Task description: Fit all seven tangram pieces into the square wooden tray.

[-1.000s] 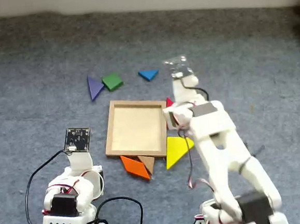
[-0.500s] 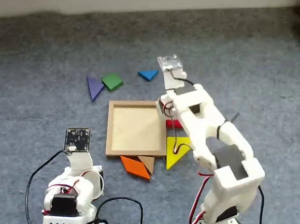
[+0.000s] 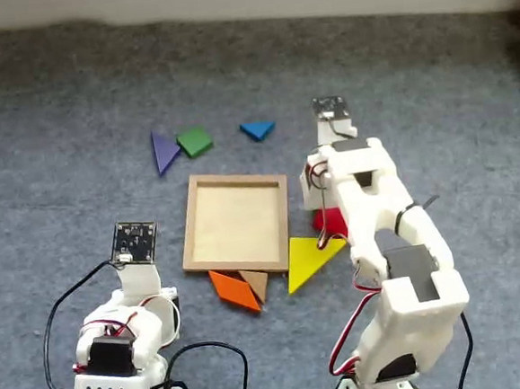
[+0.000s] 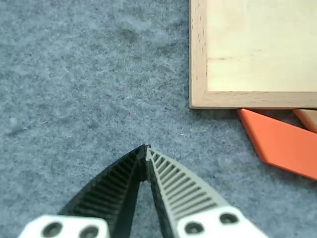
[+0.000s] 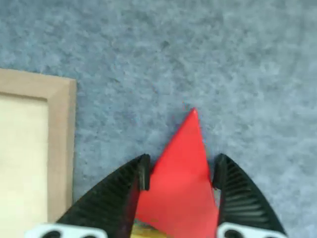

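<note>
**A:** Where do we stand on the right hand (image 5: pixel 182 158)?

**B:** We read it as part open around the red triangle (image 5: pixel 185 173). One finger sits beside each slanted side, and the apex pokes out past the fingertips. It's low over the grey counter (image 3: pixel 433 100), just off the tray (image 3: pixel 236 177) on its right edge (robot's right) and apart from the rim. We can't tell whether the piece is lifted or resting.

**A:** Left hand (image 4: pixel 146 151)?

**B:** Closed on nothing, tips pressed together. It hangs over the counter off the tray's near-left corner.

**A:** And the pieces?

**B:** We count all seven outside the tray.
- The red one is between the right hand's open fingers, as above.
- The yellow triangle (image 3: pixel 308 258) lies right against the tray's near-right corner, with the red one just beside it.
- The orange parallelogram (image 4: pixel 282 144) lies along the tray's near edge, one corner up at the rim.
- The tan triangle (image 3: pixel 256 285) is beside the orange piece and touching it, also at the near rim.
- The purple triangle (image 3: pixel 164 151) and green square (image 3: pixel 195 143) sit just beside each other beyond the tray's far-left corner.
- The blue triangle (image 3: pixel 258 130) lies beyond the far edge, apart from the rim.
</note>
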Motion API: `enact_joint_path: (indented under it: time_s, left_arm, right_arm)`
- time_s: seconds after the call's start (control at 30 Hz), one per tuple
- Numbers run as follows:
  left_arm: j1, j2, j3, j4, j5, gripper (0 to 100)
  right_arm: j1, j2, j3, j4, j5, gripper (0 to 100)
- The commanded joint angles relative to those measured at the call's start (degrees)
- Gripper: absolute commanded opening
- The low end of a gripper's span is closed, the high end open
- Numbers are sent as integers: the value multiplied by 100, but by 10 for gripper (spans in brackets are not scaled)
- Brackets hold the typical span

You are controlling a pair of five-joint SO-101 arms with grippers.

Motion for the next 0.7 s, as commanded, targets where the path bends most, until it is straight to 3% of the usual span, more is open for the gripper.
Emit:
enact_joint_path:
  time_s: [0.0, 0.13, 0.43, 0.67]
  left_arm:
    - [-66, -154, 110, 35, -18, 7]
    - [-66, -154, 110, 35, -18, 7]
    - [-66, -154, 110, 35, -18, 7]
    - [-66, -154, 110, 35, -18, 7]
  right_arm:
    - [180, -505, -593, 936, -18, 217]
    - [154, -1191, -892, 1657, -18, 217]
    - [-127, -1859, 321, 1130, -18, 221]
    - [-462, -1851, 1024, 532, -18, 420]
